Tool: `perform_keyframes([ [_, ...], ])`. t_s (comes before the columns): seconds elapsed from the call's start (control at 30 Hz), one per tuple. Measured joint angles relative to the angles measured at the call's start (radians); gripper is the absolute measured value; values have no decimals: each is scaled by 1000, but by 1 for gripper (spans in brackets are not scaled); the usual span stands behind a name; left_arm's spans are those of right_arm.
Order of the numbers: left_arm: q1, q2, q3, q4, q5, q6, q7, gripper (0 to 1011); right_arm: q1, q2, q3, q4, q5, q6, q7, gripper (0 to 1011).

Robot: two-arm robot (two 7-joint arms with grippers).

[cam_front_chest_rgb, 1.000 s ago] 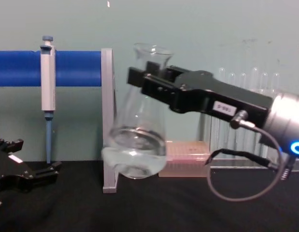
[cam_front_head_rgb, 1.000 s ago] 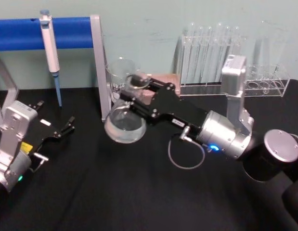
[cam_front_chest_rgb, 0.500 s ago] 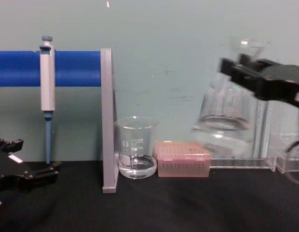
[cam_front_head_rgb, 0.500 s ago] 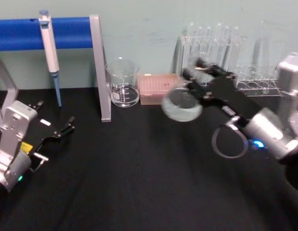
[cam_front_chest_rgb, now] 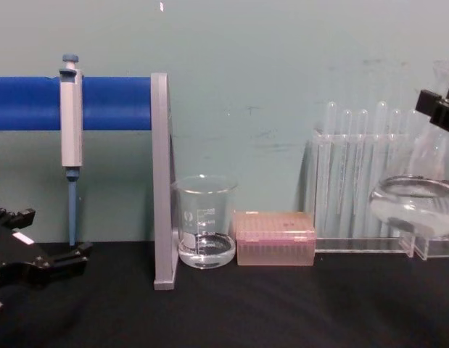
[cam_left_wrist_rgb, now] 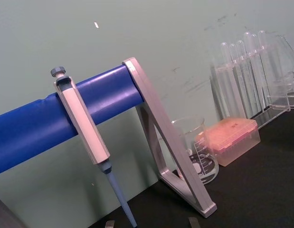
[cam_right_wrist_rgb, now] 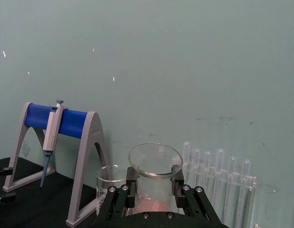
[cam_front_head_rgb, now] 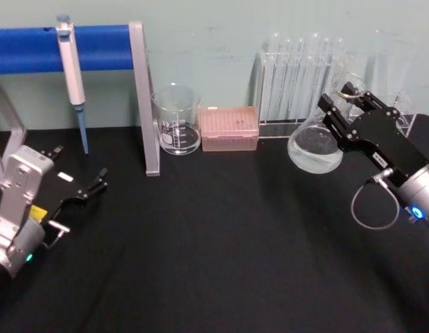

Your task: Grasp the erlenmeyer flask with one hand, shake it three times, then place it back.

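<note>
The right pincer (cam_front_head_rgb: 341, 105) is clenched on the neck of the erlenmeyer flask (cam_front_head_rgb: 314, 147), just under its flared rim. It holds the flask off the black surface (cam_front_head_rgb: 200, 250) at the right side, with clear liquid pooled in the wide base. In the chest view the flask (cam_front_chest_rgb: 416, 206) hangs at the right edge, partly cut off by it, low over the surface and directly in front of the test tube rack (cam_front_chest_rgb: 355, 181). From the head view the base sits just before the rack (cam_front_head_rgb: 297, 69), leaving little room behind it. The pink tip box (cam_front_head_rgb: 229, 128) and the glass beaker (cam_front_head_rgb: 177, 119) stand apart to its left along the back wall. The pipette (cam_front_head_rgb: 72, 66) hangs on the blue-barred stand (cam_front_head_rgb: 34, 47) at far left. The middle and front of the surface lie bare. The left pincer (cam_front_head_rgb: 79, 182) rests released at the left edge, well apart from the flask.
</note>
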State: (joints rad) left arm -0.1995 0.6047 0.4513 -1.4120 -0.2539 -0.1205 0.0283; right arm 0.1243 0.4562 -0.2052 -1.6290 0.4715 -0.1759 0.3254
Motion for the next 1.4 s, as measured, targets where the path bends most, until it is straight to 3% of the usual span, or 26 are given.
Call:
perform_keyframes([
  [0.1, 0, 0, 0, 0, 0, 0, 0, 1001, 5, -10, 0, 3, -3, 4, 12, 453],
  [0.3, 0, 0, 0, 0, 0, 0, 0, 1001, 41, -43, -38, 31, -5, 20, 73, 453],
  [0.67, 0, 0, 0, 0, 0, 0, 0, 1001, 144, -99, -172, 94, 8, 44, 211, 453],
  [0.97, 0, 0, 0, 0, 0, 0, 0, 1001, 196, -115, -256, 123, 26, 54, 275, 453],
  [1.2, 0, 0, 0, 0, 0, 0, 0, 1001, 206, -111, -277, 124, 33, 54, 277, 453],
  [1.4, 0, 0, 0, 0, 0, 0, 0, 1001, 194, -97, -263, 111, 36, 41, 248, 453],
])
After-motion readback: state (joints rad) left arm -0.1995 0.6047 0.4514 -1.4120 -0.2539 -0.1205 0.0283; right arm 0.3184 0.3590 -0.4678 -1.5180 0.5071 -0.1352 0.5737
